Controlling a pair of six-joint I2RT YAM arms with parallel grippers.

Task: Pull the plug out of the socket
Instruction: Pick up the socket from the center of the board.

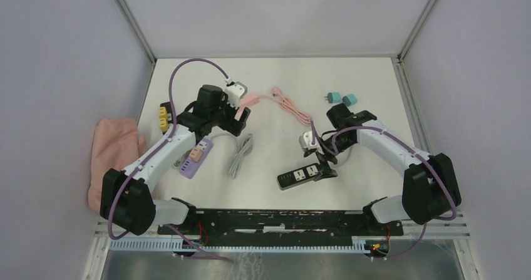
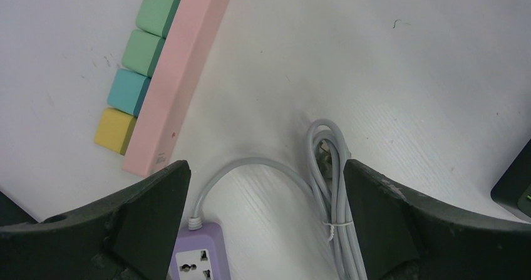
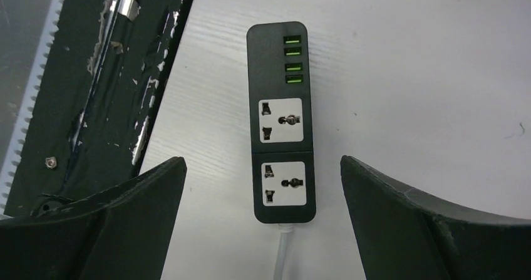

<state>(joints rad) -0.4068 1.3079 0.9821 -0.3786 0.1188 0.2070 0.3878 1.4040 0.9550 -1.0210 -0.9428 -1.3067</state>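
Plugs (image 2: 143,52) line one side of the pink socket strip (image 2: 180,73).

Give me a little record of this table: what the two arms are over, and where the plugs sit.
left gripper: open, above purple power strip and its gray cable
right gripper: open, above black power strip, both sockets empty
pink power strip: four coloured plugs along one side
also there: two teal plugs, pink cable, pink cloth
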